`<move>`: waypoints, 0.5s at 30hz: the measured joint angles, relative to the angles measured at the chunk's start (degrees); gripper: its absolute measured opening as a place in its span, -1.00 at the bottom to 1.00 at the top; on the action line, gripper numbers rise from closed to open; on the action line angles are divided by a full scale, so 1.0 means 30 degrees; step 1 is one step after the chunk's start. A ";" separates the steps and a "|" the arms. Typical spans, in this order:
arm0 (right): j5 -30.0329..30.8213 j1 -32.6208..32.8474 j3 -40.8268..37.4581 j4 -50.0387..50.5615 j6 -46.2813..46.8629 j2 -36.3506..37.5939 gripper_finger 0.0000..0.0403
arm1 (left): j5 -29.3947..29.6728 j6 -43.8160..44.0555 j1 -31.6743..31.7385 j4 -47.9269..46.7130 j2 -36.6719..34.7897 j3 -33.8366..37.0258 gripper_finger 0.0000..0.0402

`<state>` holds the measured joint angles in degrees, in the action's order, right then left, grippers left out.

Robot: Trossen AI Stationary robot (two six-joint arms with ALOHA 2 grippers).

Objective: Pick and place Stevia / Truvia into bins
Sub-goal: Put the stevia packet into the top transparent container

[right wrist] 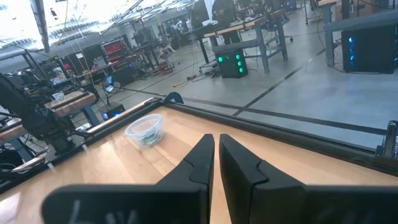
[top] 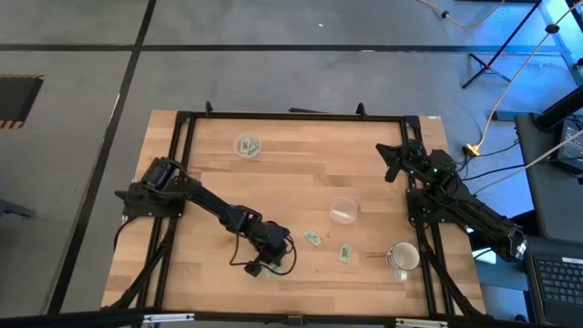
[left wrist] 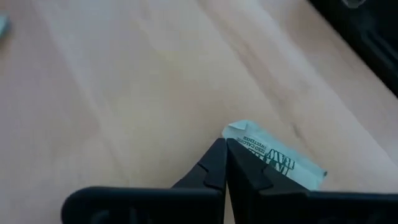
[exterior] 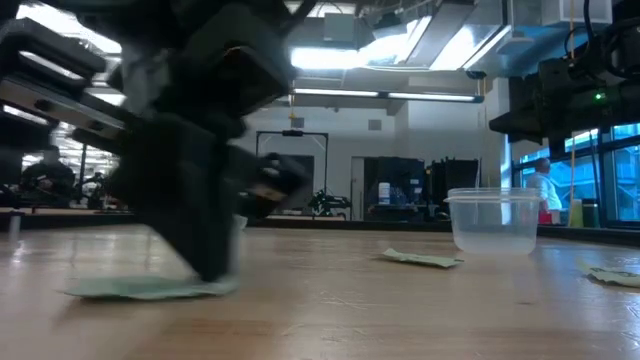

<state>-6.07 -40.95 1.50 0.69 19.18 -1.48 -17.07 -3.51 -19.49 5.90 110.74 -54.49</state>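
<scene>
A green-and-white Stevia packet [left wrist: 280, 160] lies on the wooden table near its front, and my left gripper [left wrist: 224, 144] is shut at one end of it. In the low view the packet [exterior: 140, 288] stretches flat away from the fingers [exterior: 212, 270]. Two more packets [top: 313, 238] [top: 345, 252] lie flat to the right of the left gripper [top: 271, 242]. An empty clear bin [top: 343, 210] stands beyond them. A second bin [top: 247, 146], holding green packets, stands at the far left. My right gripper [right wrist: 216, 146] waits shut at the table's far right [top: 390, 164]. My left gripper pinches the packet's crumpled end [left wrist: 238, 132] between its two fingertips, coming slanting down from the table's left. That corner curls up at the fingertips. The rest of the packet [exterior: 110, 289] lies flat on the table.
A white mug [top: 404, 258] stands near the front right, beside the right arm's base. A black frame [top: 291, 116] runs round the table's edges. Bare wood lies between the two bins and along the near edge.
</scene>
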 joint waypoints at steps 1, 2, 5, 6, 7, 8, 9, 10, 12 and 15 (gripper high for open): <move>0.0000 -0.0003 -0.0003 0.0000 0.0000 0.0000 -0.85 | -0.0019 0.0138 0.0063 -0.0654 -0.0487 0.0091 -0.99; 0.0000 -0.0003 0.0000 0.0000 0.0000 0.0000 -0.85 | -0.0006 0.0255 0.0133 -0.1233 -0.0935 0.0137 -0.99; 0.0000 0.0000 -0.0003 0.0000 -0.0039 0.0000 -0.85 | 0.0257 0.0613 0.0568 -0.2856 -0.2660 0.0065 -0.99; 0.0000 -0.0002 -0.0006 0.0000 -0.0044 0.0000 -0.85 | 0.0429 0.0859 0.0764 -0.3322 -0.3219 0.0023 -0.99; 0.0000 -0.0007 0.0000 0.0000 -0.0051 0.0000 -0.85 | 0.0828 0.1138 0.0950 -0.3890 -0.3699 0.0010 -0.99; 0.0000 0.0000 0.0000 0.0000 -0.0051 0.0000 -0.85 | 0.1005 0.1342 0.1189 -0.4622 -0.4176 0.0034 -0.99; 0.0000 -0.0007 -0.0001 -0.0001 -0.0044 0.0000 -0.85 | 0.1073 0.1463 0.1464 -0.5138 -0.4713 0.0053 -0.99; 0.0000 -0.0007 -0.0003 0.0007 -0.0049 0.0000 -0.85 | 0.1315 0.1647 0.1778 -0.5641 -0.5300 0.0048 -0.99; -0.0004 -0.0007 -0.0002 -0.0011 -0.0046 0.0000 -0.85 | 0.2165 0.1942 0.2515 -0.7123 -0.6550 -0.0002 -0.99; -0.0014 -0.0007 0.0000 -0.0014 -0.0044 0.0000 -0.85 | 0.4047 0.1942 0.3774 -1.0043 -0.8198 -0.0005 -0.99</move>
<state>-6.11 -40.97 1.50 0.65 19.05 -1.48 -4.93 2.32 -8.17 -24.23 86.15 -54.50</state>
